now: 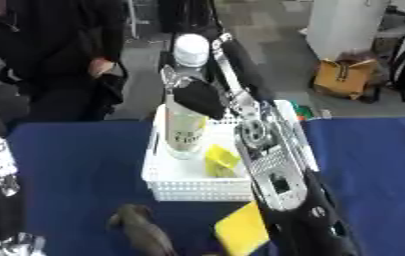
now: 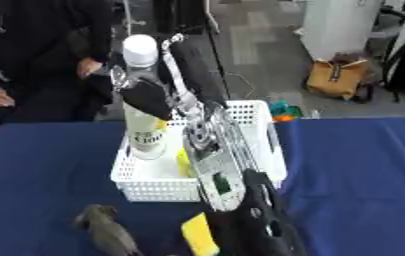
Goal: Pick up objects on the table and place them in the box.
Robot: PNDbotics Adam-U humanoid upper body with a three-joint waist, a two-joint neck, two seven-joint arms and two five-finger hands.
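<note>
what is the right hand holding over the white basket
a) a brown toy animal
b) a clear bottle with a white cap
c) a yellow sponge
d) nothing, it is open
b: the right hand is curled round the clear bottle with the white cap, upright above the white basket; the yellow sponge and the brown object lie on the blue table in front of it.

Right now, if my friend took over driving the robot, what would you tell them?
Right hand: curled round the bottle, holding it upright over the white basket.
Left hand: partly visible at the left edge.
Done: a yellow item already lies in the basket.
Left: release the bottle, then collect the grey object and yellow block from the blue table.
</note>
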